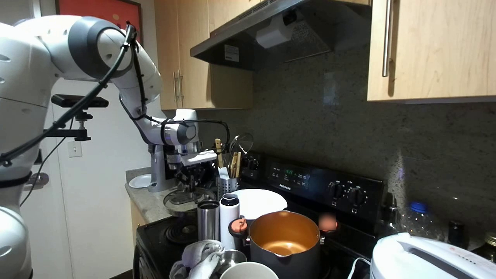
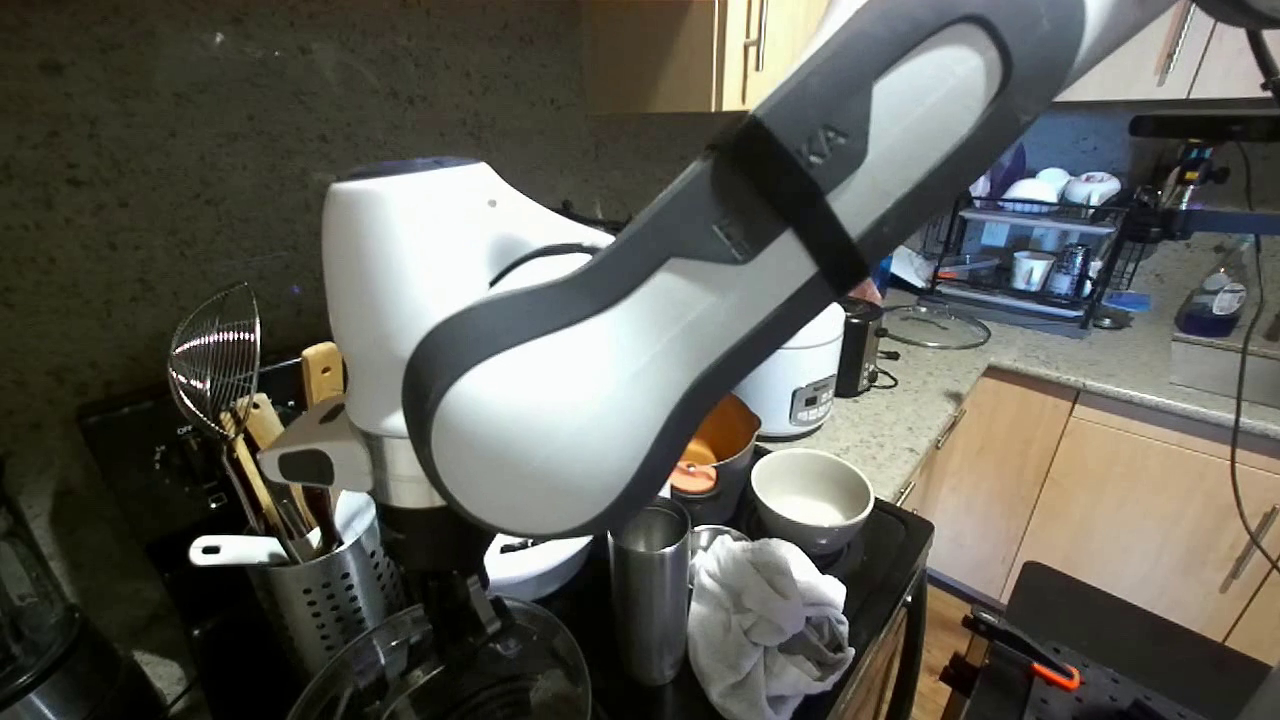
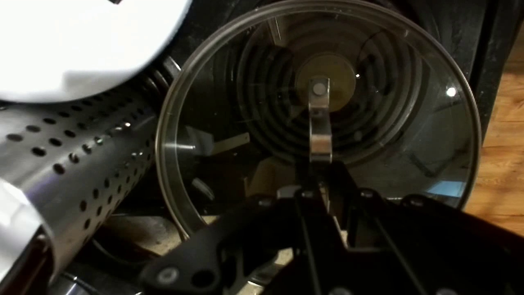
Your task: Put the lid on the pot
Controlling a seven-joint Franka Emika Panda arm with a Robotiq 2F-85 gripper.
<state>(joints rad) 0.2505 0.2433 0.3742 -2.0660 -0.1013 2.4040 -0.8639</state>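
Note:
The glass lid [image 1: 182, 207] with its thin rim hangs roughly level near the stove's left end in an exterior view. It also shows in an exterior view [image 2: 550, 650] and fills much of the wrist view [image 3: 380, 164]. My gripper [image 3: 321, 166] is shut on the lid's metal strip handle [image 3: 320, 123]; in both exterior views the gripper [image 1: 190, 184] is above the lid. A stove burner shows through the glass. The pot [image 1: 285, 240], dark grey outside and coppery inside with orange-topped side handles, stands uncovered on the stove. The arm partly hides the pot [image 2: 725, 440] in an exterior view.
Between lid and pot stand a steel tumbler [image 1: 208, 223], a white bottle [image 1: 228, 217] and a white round dish [image 1: 263, 201]. A perforated utensil holder [image 3: 94, 151] is close beside the lid. A towel [image 2: 765, 620], bowl [image 2: 810, 495] and rice cooker [image 1: 422, 255] are near the pot.

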